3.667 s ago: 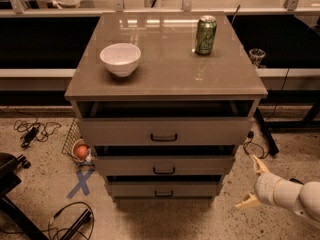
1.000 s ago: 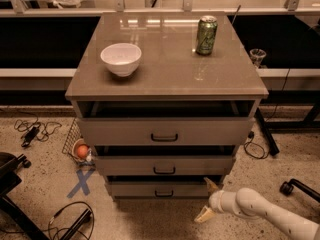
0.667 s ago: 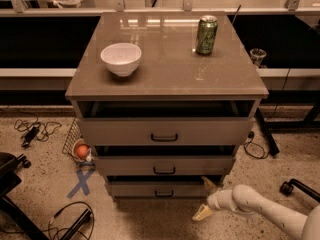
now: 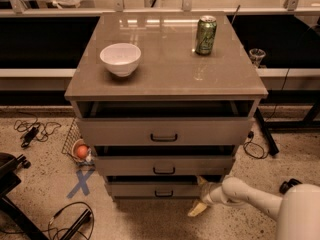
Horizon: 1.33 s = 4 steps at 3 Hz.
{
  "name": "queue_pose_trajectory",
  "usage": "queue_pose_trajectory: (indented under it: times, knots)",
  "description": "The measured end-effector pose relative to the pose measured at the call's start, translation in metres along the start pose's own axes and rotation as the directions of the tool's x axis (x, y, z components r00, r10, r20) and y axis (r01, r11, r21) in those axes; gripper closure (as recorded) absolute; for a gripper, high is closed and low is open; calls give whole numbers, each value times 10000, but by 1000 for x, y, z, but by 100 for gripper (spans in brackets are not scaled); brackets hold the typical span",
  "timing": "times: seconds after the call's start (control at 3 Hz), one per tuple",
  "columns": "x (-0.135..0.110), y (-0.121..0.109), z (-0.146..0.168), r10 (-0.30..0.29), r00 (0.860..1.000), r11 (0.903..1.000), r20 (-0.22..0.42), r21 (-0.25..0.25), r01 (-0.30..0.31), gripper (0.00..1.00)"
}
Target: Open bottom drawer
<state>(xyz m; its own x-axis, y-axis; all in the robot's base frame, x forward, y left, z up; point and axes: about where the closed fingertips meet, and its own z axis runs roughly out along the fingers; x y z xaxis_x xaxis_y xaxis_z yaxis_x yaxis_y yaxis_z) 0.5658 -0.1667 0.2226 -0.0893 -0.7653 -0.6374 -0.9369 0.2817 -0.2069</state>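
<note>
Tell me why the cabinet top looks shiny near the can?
Camera view: light bounces off the glossy cabinet top, leaving bright streaks beside the can; the drawer gaps are dark shadow; the tool sits open at the right end of the bottom drawer.

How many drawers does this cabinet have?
3: the top drawer, the middle drawer below it, and the bottom drawer lowest. None appear hidden. The gripper sits open by the bottom drawer's right end.
</note>
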Motion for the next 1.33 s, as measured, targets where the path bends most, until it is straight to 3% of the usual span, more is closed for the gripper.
queue_pose_trajectory:
  times: [0.33,0.67,1.33]
  knots:
    - [-7,-4,19,-180,9996,9995,-221,-280,174,0]
    - [-10,-4,33,-257,9989,9987,-394,-449,239,14]
    - [14,18,26,-12,9944,9981,-1057,-622,-54,59]
